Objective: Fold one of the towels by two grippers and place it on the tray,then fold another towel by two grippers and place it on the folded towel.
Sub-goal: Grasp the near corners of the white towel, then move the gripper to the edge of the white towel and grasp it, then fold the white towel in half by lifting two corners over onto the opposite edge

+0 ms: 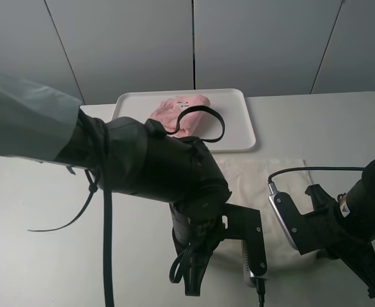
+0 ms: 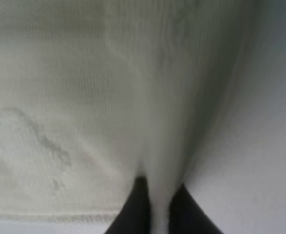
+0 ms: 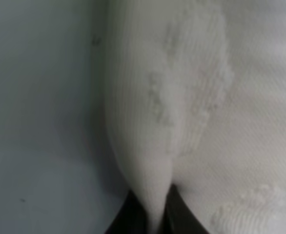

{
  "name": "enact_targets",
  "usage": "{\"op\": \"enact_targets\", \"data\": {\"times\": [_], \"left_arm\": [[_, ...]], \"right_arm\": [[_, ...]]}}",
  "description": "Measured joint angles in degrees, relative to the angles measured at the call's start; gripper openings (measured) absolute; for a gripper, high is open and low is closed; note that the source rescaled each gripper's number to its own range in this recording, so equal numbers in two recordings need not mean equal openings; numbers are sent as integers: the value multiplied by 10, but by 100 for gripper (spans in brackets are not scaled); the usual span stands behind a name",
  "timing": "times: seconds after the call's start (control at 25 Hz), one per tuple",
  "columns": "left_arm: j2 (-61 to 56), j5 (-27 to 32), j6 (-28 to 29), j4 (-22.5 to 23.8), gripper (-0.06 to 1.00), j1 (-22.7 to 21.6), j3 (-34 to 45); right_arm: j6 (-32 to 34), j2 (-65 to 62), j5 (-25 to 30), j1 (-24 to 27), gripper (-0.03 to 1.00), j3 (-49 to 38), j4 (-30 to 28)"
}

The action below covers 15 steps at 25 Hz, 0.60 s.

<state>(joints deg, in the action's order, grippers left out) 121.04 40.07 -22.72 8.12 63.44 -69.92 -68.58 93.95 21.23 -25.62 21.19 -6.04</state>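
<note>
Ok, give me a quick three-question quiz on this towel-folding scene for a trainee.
1. True or false: the pink towel lies on the tray.
2. What is the left gripper pinching? A) the cream towel B) the pink towel C) the tray's rim
3. Is the right gripper open or shut, and on what?
Key: 1 true; 2 A; 3 shut, on a fold of the cream towel.
</note>
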Motion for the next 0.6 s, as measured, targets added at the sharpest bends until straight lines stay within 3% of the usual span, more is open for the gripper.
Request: {"op": "enact_targets", "data": {"times": [0.36,0.6], "left_arm": [[-7,1,0,-7,1,0,0],[-35,-2,11,-11,1,0,1]], "right_arm": [[98,-20,-1,0,1,-2,36],[131,-86,55,0,1,-8,49]]}}
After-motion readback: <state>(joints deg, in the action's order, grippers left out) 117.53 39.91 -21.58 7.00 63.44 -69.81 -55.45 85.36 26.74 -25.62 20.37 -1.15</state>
